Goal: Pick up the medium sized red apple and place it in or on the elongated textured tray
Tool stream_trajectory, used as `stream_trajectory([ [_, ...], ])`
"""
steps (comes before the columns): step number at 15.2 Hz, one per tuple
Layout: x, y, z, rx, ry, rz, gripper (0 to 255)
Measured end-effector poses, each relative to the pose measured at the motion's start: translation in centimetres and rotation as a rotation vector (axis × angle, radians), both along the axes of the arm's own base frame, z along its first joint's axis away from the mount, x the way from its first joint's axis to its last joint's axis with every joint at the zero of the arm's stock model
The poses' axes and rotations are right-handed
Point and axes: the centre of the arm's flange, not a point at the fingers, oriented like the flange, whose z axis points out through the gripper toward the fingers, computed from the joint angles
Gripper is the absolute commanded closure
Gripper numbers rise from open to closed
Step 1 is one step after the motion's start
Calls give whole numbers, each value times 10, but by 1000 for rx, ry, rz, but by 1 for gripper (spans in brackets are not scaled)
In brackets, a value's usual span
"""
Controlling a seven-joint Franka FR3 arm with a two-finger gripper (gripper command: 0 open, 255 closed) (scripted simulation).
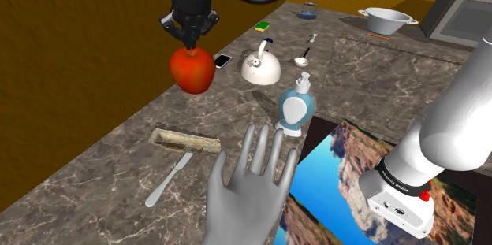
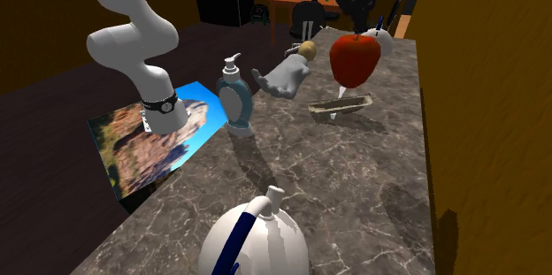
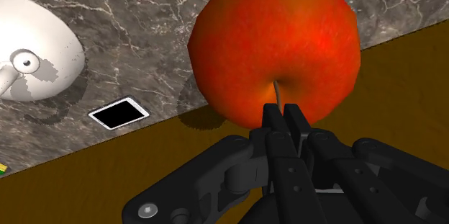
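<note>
A red apple (image 1: 191, 70) hangs in the air above the marble counter's edge, well above and beyond the tray. My gripper (image 1: 190, 44) is shut on its thin stem, and the fruit dangles below the fingertips. The wrist view shows the two black fingers (image 3: 291, 118) pressed together on the stem, with the apple (image 3: 277, 42) just past them. The long, rough-textured tray (image 1: 185, 141) lies flat on the counter toward the shoulder view's lower left. In the second exterior view the apple (image 2: 355, 61) floats over the tray (image 2: 341, 103), under the gripper (image 2: 358, 27).
A white kettle (image 1: 260, 66), a blue-and-white soap dispenser (image 1: 296, 108) and a grey hand model (image 1: 252, 192) stand on the counter. A metal utensil (image 1: 168, 179) lies beside the tray. A phone (image 1: 223, 61) rests near the counter's edge, with a colander (image 1: 386, 20) at the back.
</note>
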Motion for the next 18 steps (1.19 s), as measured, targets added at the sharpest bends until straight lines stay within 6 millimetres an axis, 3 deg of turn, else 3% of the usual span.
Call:
stream_trajectory([
  [8,-50,82,31,0,0,1,255],
  [18,-52,89,-18,-1,1,-2,255],
])
